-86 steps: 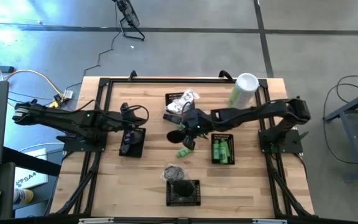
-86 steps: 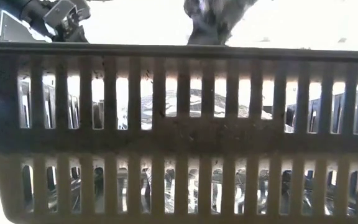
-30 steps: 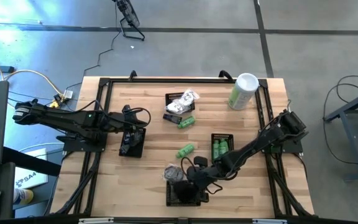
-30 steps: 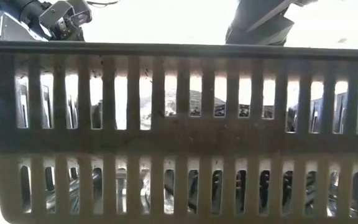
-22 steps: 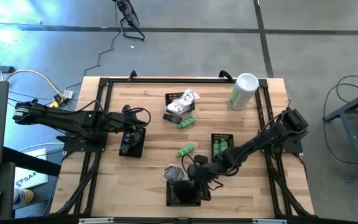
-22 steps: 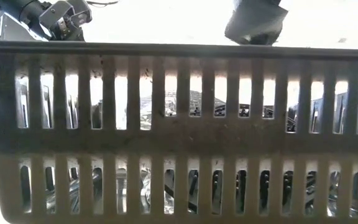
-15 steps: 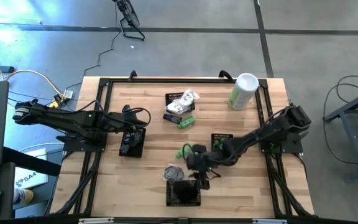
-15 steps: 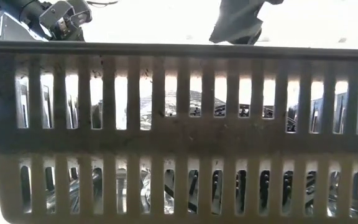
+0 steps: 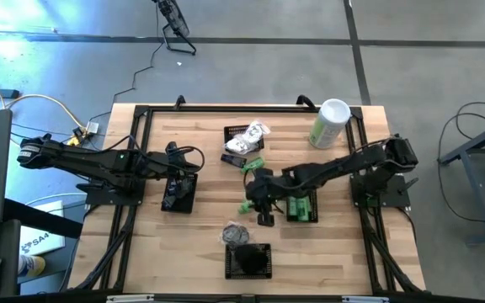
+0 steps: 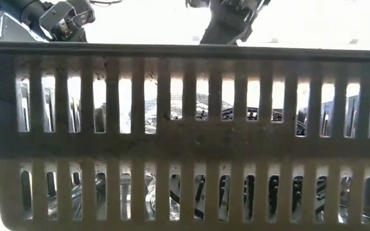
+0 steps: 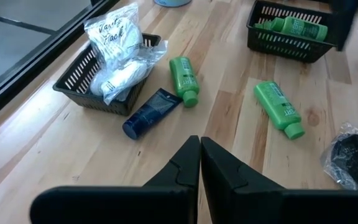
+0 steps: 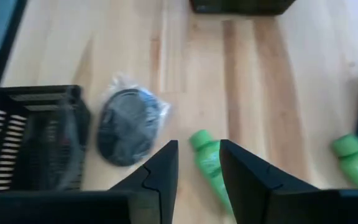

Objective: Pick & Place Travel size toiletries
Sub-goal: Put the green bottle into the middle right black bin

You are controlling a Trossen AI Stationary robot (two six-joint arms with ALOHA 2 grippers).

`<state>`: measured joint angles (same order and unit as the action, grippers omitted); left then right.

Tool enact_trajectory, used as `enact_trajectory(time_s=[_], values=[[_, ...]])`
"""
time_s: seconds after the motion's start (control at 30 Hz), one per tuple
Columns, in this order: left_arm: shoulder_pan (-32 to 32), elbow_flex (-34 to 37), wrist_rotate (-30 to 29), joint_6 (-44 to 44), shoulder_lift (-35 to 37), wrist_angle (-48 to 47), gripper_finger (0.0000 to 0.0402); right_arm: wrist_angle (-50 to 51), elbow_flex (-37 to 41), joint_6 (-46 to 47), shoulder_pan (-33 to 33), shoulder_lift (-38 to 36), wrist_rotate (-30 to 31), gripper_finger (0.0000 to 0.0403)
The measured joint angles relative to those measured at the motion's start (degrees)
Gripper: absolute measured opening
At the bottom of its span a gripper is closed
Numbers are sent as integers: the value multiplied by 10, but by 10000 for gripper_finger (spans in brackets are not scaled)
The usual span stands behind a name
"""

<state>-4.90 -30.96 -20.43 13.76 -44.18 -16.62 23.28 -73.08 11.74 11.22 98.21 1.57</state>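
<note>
The travel size toiletries lie about the table's middle. One green bottle (image 9: 246,207) (image 12: 209,163) lies flat below and just beyond my right gripper (image 9: 254,200) (image 12: 197,163), which hovers open above the table and holds nothing. A second green bottle (image 9: 253,164) (image 11: 184,79) and a dark tube (image 11: 151,112) lie farther off. A black round piece in clear wrap (image 9: 237,231) (image 12: 128,127) lies beside the near basket (image 9: 249,262). My left gripper (image 9: 175,181) (image 11: 199,149) is shut and empty over the left basket (image 9: 180,197).
A far basket (image 9: 241,137) holds white packets (image 11: 114,56). A right basket (image 9: 302,205) holds green bottles. A tall pale-green canister (image 9: 330,123) stands at the far right. In the low view the near basket's wall (image 10: 185,135) fills the picture.
My right gripper has swung from above the near basket toward the table's far edge and middle and now hangs over the loose green bottle. The toiletries on the table have kept their places.
</note>
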Motion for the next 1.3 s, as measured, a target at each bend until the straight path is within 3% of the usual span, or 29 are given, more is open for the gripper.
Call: enact_trajectory(time_s=[0.17, 0.37, 0.53, 0.87, 1.1, 1.3], values=[[0, 5, -1, -31, 0, 27, 10, 0, 0, -46, -36, 0, -2, 109], [0, 71, 6, -139, 14, 204, 10, 0, 0, -60, -68, 0, -1, 113], [0, 75, 8, -150, 42, 197, 10, 1, 0, -93, -77, 7, 34, 137], [0, 75, 6, -166, 111, 148, 10, 8, 0, -109, -82, 37, -40, 248], [0, 75, -1, -152, 143, 115, 10, 12, 0, -118, -83, 84, -100, 256], [0, 75, -1, -148, 144, 124, 10, 4, 0, -143, -78, 121, -103, 252]])
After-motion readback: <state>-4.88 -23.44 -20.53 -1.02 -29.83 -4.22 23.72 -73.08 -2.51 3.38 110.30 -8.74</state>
